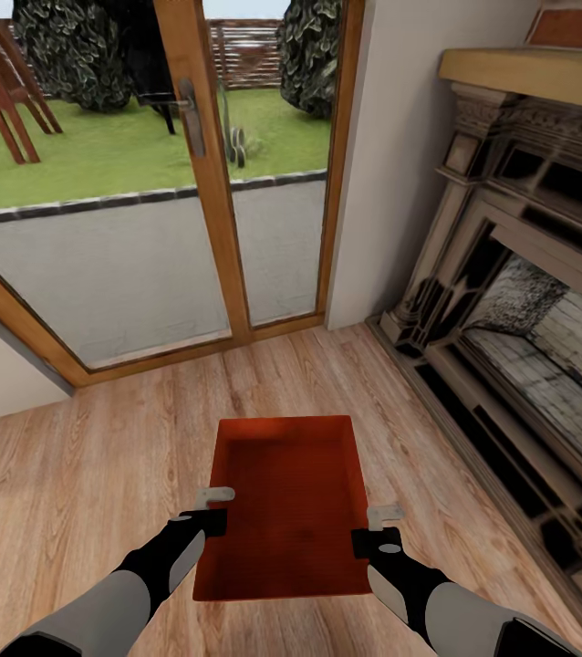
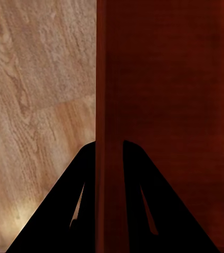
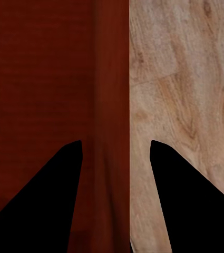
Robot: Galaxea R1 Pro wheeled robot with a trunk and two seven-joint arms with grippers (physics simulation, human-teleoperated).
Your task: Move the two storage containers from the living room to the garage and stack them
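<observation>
**Storage container gripped at both long walls, living room**

Head view: one orange-red storage container (image 1: 291, 506), open side up, lies between the two arms above the light wood plank floor (image 1: 81, 474). Its long axis runs straight away from the robot, the far short end pointing toward the glazed wooden door (image 1: 209, 182), the near short end closest to the trunk. Whether it rests on the planks or is lifted cannot be told. The brick fireplace (image 1: 528, 338) stands along the robot's right.

The left end effector (image 1: 213, 509) straddles the left long wall near its midpoint; in the left wrist view its fingers (image 2: 64, 211) sit one on each side of the wall, clamped on it. The right end effector (image 1: 375, 529) likewise straddles the right long wall, one finger inside, one outside; a gap shows beside the outer finger (image 3: 191, 205), so contact cannot be confirmed.
</observation>
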